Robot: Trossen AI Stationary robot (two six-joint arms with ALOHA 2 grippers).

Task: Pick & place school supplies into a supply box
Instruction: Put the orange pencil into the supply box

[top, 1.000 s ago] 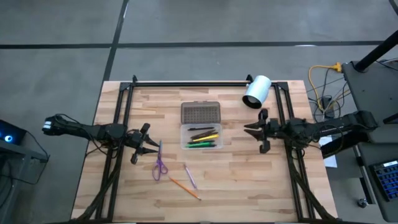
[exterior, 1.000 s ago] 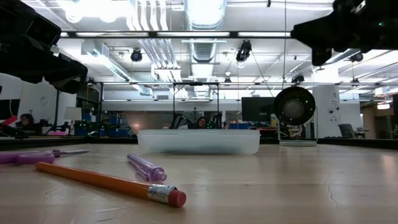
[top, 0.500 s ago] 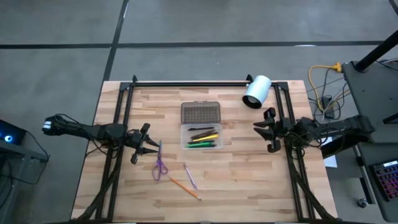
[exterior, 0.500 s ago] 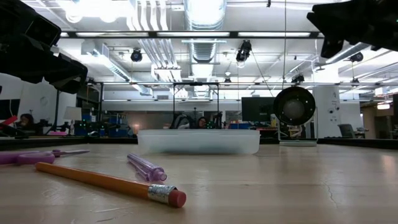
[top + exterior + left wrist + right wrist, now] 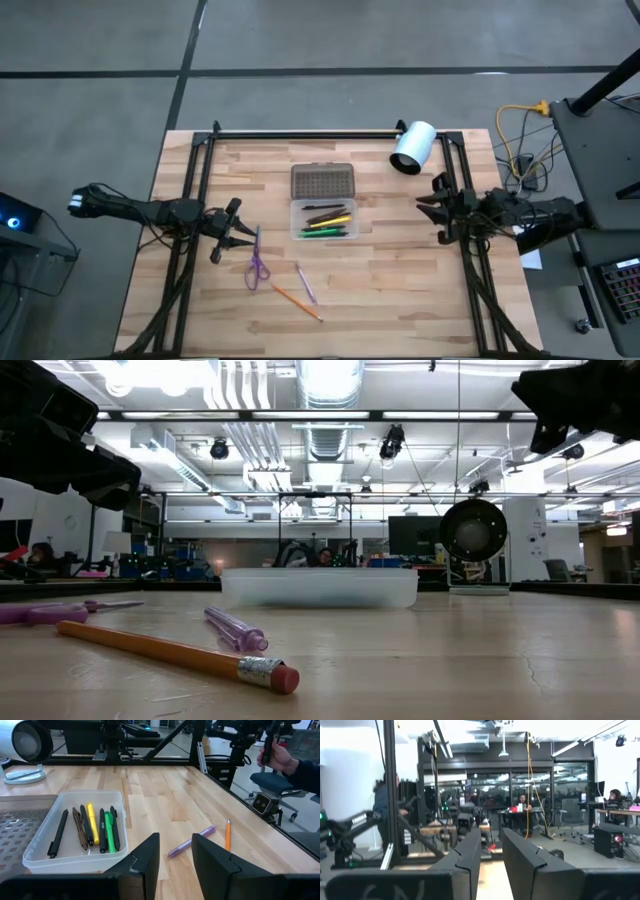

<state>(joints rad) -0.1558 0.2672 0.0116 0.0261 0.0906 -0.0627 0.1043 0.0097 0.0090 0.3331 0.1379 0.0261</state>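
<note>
Currently:
Supply box (image 5: 323,219): placed mid-worktop, pens inside.
Scissors (image 5: 257,266): lain left of the box.
Left gripper (image 5: 238,232): parted, empty, beside scissors.
Right gripper (image 5: 432,208): parted, empty, right of the box.

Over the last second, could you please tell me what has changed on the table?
The right tool, holding nothing, has drawn back from the supply box toward the table's right edge. The left tool, scissors, orange pencil and purple pen stayed put.
</note>
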